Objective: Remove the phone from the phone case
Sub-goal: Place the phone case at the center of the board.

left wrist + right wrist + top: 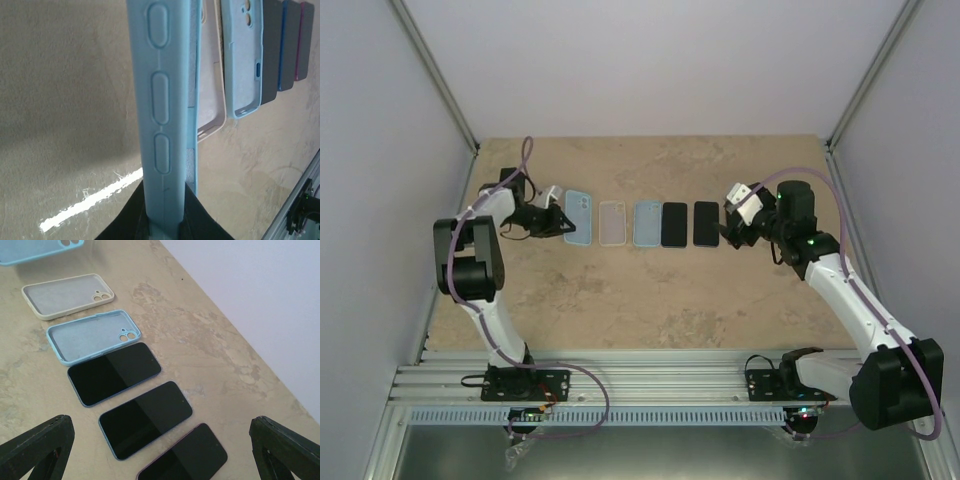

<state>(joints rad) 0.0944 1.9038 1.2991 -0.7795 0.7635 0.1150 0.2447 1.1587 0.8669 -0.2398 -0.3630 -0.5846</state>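
My left gripper (557, 220) (166, 204) is shut on the long edge of a light-blue phone case (579, 218) (164, 95) at the left end of a row. The case is open side up, and no phone shows in it. A cream case (611, 222) (67, 295) and a second light-blue case (647, 222) (92, 335) lie open side up, both holding nothing. Beyond them lie three bare dark phones (114, 373) (145, 419) (185, 455), screens up. My right gripper (732, 230) (160, 457) hangs open above the rightmost phone, touching nothing.
The tan tabletop (650, 300) is bounded by white walls at the back and sides. A metal rail (660, 385) with the arm bases runs along the near edge. The right arm's cable (840, 215) loops above its elbow.
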